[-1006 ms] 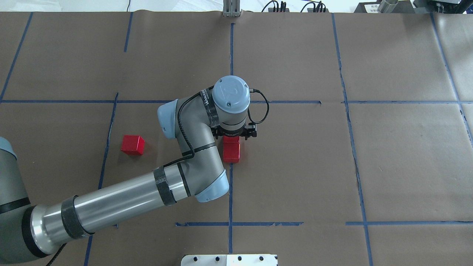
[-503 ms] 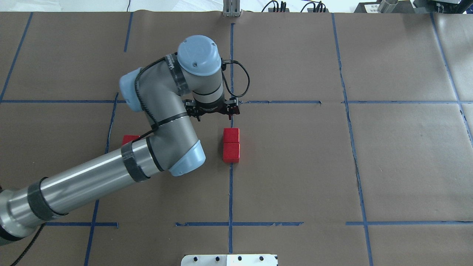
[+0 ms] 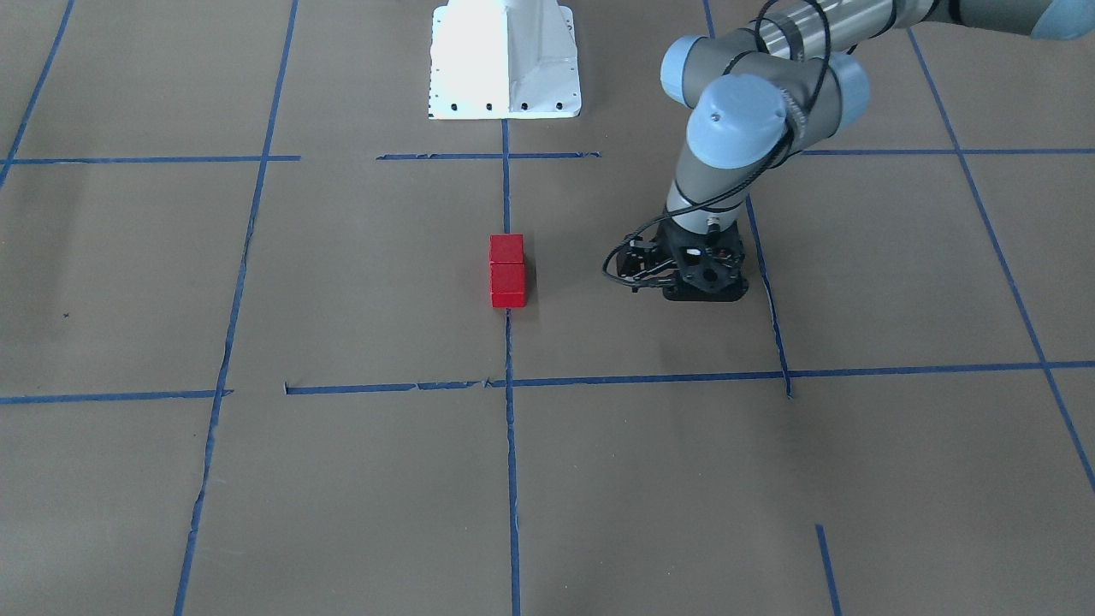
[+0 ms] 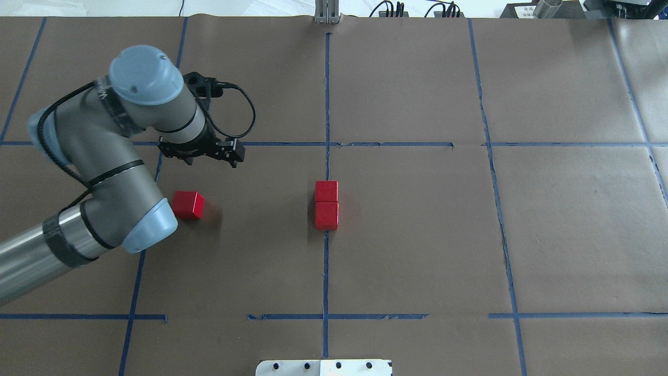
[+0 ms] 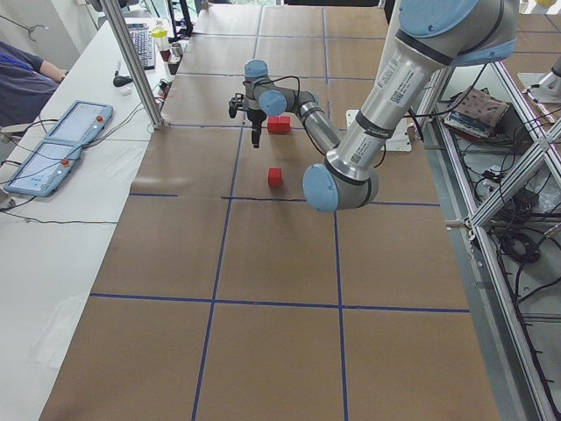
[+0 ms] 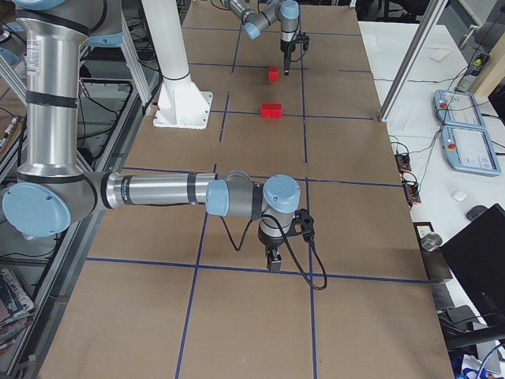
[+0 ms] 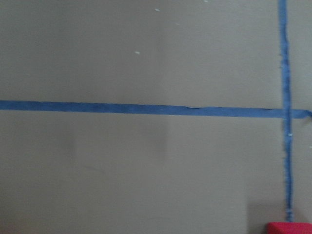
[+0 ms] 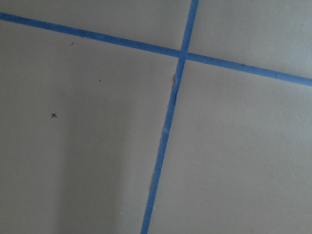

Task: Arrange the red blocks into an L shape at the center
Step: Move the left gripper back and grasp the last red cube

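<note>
Though beside tape (image 3: 776, 342), lone block (image 4: 188, 204) apart

Brown paper (image 4: 574, 235) gridded with blue tape lines (image 4: 574, 315), a white bench (image 5: 53, 254) alongside.
A small black cross mark (image 8: 54, 115) sits on the paper near a tape crossing. The bench bears two control pendants (image 5: 77, 121) lying side by side and a keyboard (image 5: 143, 48) beside an aluminium post (image 5: 136, 66). A person in blue (image 5: 22, 79) is at the bench's edge.
</note>
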You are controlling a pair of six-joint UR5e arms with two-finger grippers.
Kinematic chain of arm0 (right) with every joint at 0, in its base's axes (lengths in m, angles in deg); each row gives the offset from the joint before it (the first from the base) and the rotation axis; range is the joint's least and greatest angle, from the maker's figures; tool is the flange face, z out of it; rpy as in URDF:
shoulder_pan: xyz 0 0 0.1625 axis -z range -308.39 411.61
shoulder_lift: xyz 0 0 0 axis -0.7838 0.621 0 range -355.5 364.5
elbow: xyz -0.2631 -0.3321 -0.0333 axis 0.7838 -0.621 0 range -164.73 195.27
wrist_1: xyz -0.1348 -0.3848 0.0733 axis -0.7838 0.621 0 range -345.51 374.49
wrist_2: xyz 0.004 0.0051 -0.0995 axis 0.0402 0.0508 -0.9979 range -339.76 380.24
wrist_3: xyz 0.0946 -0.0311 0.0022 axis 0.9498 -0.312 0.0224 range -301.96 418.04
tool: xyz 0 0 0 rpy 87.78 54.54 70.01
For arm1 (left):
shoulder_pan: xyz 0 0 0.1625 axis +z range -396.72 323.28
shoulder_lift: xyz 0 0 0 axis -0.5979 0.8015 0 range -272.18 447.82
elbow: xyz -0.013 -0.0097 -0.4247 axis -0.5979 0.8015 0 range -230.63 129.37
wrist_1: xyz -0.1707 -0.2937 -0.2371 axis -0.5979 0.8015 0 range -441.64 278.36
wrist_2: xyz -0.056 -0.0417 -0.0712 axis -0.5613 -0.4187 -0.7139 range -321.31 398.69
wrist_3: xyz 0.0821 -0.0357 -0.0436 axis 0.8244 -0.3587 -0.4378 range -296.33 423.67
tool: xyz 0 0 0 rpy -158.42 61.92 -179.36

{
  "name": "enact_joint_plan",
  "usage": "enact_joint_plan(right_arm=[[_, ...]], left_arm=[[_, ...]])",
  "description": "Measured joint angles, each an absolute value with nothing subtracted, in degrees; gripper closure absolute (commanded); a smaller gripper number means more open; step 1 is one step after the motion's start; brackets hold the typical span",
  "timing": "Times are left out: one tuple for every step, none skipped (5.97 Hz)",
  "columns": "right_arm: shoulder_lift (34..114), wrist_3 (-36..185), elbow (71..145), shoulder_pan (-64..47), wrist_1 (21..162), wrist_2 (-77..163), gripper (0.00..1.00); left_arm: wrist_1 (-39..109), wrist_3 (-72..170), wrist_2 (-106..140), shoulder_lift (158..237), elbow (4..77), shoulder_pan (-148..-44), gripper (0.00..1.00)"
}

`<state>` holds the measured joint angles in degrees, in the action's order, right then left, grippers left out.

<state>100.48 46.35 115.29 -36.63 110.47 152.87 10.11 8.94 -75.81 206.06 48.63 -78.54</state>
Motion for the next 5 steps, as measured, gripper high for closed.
enact_joint_plan(right_arm=[[100.48, 46.35, 115.32, -36.63, 110.47, 152.87, 0.01], [100.5, 46.35, 115.36, -36.63, 110.47, 152.87, 0.01], [100.51, 46.33, 115.36, -36.63, 110.47, 152.87, 0.01], [100.52, 46.29, 115.32, -36.63, 110.47, 152.87, 0.01], [100.54, 46.27, 115.3, -36.63, 110.47, 152.87, 0.01]], left_arm=[[13.67, 10.46, -75.85, 200.8, 50.78, -78.93, 0.0], [18.51, 10.91, -75.87, 197.3, 51.0, -78.86, 0.0], [21.6, 10.75, -75.82, 195.64, 50.71, -78.49, 0.0], [22.57, 10.35, -75.7, 195.36, 50.47, -77.59, 0.0], [22.88, 9.36, -75.59, 195.57, 50.04, -76.1, 0.0]])
